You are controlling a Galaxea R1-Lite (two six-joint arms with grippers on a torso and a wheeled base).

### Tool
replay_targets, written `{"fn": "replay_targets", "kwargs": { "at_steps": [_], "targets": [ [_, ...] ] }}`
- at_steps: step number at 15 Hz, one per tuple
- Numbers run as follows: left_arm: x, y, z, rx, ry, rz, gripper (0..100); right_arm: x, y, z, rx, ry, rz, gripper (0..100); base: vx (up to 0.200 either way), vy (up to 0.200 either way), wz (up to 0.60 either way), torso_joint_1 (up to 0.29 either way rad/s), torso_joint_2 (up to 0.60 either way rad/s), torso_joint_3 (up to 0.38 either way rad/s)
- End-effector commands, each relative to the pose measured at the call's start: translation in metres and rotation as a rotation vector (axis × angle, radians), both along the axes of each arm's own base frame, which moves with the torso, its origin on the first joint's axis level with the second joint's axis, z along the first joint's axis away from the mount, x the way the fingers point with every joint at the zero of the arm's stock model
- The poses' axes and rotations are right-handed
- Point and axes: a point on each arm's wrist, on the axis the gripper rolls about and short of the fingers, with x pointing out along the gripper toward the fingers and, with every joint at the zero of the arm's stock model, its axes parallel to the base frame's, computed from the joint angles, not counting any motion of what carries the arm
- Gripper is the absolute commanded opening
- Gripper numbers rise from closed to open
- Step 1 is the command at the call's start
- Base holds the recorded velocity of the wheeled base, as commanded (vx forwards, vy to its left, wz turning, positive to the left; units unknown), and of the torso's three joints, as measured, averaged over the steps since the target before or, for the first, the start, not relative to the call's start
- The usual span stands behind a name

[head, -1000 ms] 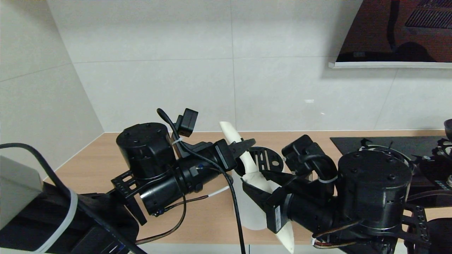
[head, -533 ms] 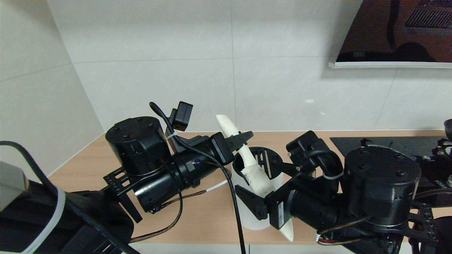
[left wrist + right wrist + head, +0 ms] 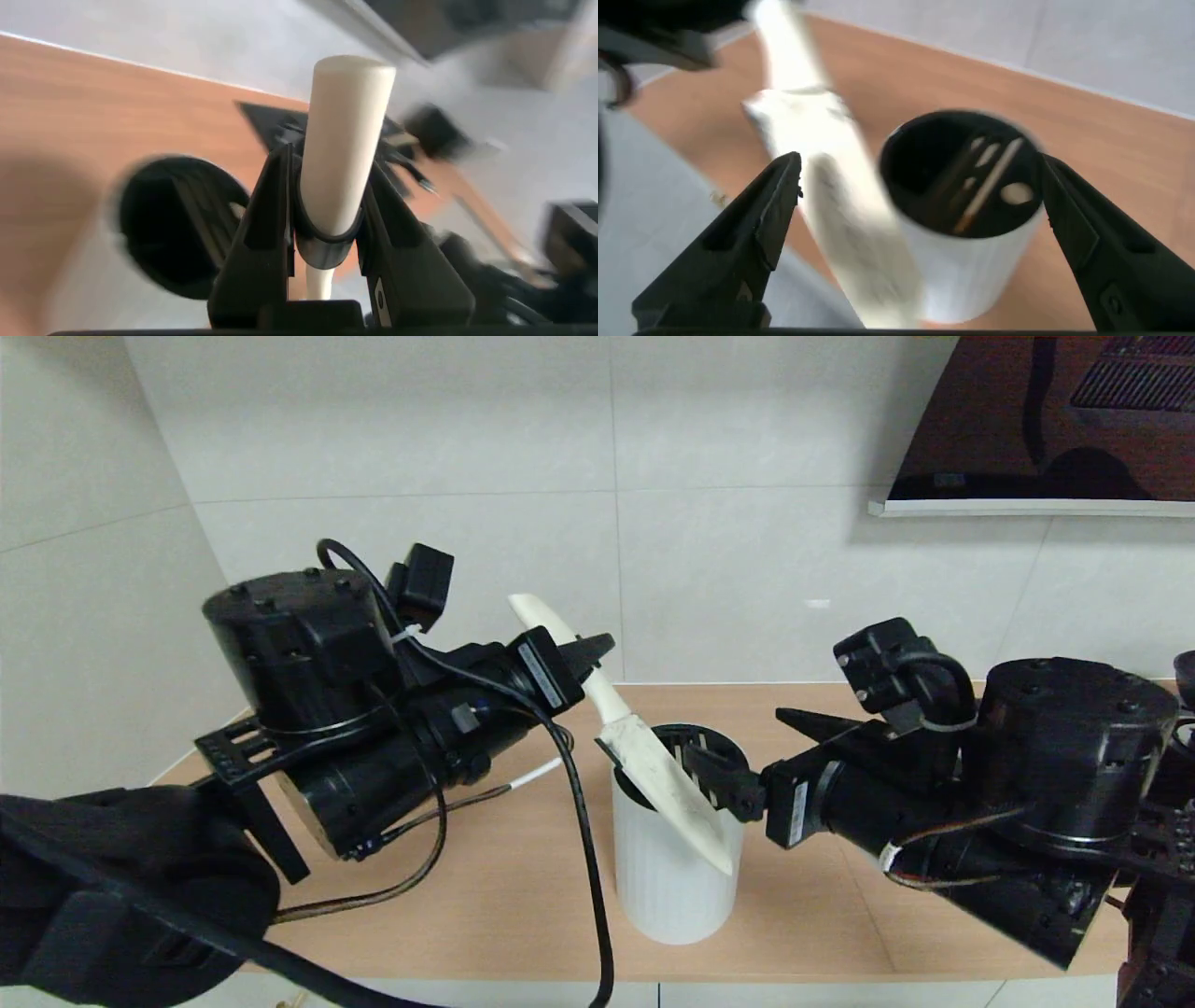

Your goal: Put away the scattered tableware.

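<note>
Head view, and the left hand (image 3: 579,658) sits up at centre-left of the frame, clamped tight on the handle of a white knife (image 3: 653,775). The handle pokes up and left out of the grip. The blade slants down to the right and crosses in front of the white ribbed utensil holder (image 3: 667,887), with its tip low against the holder's front wall. Whether the blade touches that wall cannot be told. The holder stands upright on the wooden table (image 3: 467,896), at the lower centre of the frame.

On the right side of the frame the right hand (image 3: 738,735) is level with the holder's rim, its fingers spread wide and gripping nothing. The lower finger lies just beside the rim.

In the left wrist view the two fingers of the left hand (image 3: 332,224) press on either side of the round pale knife (image 3: 341,140) handle. The holder's (image 3: 177,233) dark opening is at lower left of that frame.

In the right wrist view the right hand (image 3: 918,163) is open, one black finger at each side of the frame. The holder (image 3: 962,261) sits between them with a few slim slots in its black top. The knife (image 3: 840,187) slants down just beside the holder, outside its wall.

A dark range hood (image 3: 1046,420) hangs at upper right of the head view.
</note>
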Motion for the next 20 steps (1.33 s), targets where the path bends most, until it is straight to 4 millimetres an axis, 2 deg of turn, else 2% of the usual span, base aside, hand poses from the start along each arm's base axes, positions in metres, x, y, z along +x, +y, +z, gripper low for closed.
{"fn": "replay_targets", "kwargs": {
  "at_steps": [1, 5, 8, 11, 14, 16, 20],
  "targets": [
    [-0.012, 0.01, 0.037, -0.021, -0.095, 0.046, 0, 0.008, -0.009, 0.007, 0.042, -0.007, -0.039, 100, 0.0, 0.0, 0.0, 0.0, 0.0, 0.0],
    [-0.007, 0.009, 0.069, 0.242, -0.222, 0.236, 0, 0.018, -0.016, 0.007, 0.046, -0.001, -0.083, 100, 0.0, 0.0, 0.0, 0.0, 0.0, 0.0],
    [-0.013, -0.001, 0.078, 0.295, -0.261, 0.306, 0, 0.02, -0.016, 0.004, 0.041, 0.004, -0.089, 100, 0.0, 0.0, 0.0, 0.0, 0.0, 0.0],
    [-0.024, -0.024, 0.072, 0.324, -0.273, 0.331, 0, 0.021, -0.016, 0.005, 0.043, 0.002, -0.094, 100, 0.0, 0.0, 0.0, 0.0, 0.0, 0.0],
    [-0.006, -0.053, 0.051, 0.396, -0.301, 0.491, 0, 0.023, -0.019, 0.004, 0.038, 0.004, -0.107, 100, 0.0, 0.0, 0.0, 0.0, 0.0, 0.0],
    [0.001, -0.062, 0.045, 0.396, -0.355, 0.554, 0, 0.023, -0.019, 0.004, 0.039, 0.003, -0.107, 100, 0.0, 0.0, 0.0, 0.0, 0.0, 0.0],
    [-0.009, -0.072, 0.04, 0.402, -0.372, 0.517, 0, 0.027, -0.02, 0.002, 0.034, 0.008, -0.118, 100, 0.0, 0.0, 0.0, 0.0, 0.0, 0.0]
  ]
}}
